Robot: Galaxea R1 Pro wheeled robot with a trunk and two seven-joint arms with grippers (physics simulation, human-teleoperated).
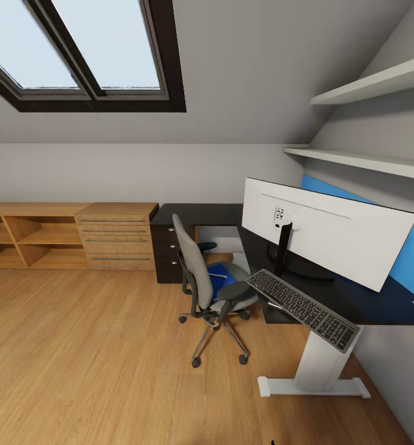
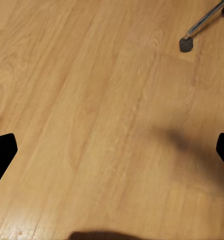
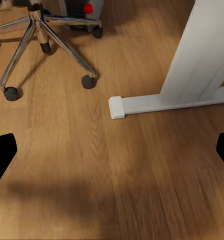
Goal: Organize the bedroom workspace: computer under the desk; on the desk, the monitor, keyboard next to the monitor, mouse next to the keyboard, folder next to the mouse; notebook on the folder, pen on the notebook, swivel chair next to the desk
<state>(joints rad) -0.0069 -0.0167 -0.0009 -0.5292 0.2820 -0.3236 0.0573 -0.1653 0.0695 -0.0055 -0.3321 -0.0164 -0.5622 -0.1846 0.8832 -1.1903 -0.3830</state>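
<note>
Your keyboard (image 1: 304,303) overhangs the desk (image 1: 380,296) edge at 4 o'clock; brush it and it falls. Both claws, left (image 2: 112,150) and right (image 3: 112,150), hang released and empty.

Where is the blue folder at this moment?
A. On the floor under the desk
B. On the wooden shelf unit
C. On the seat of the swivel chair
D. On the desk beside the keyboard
C: in the head view the blue folder lies on the seat of the swivel chair, not on the desk.
</note>
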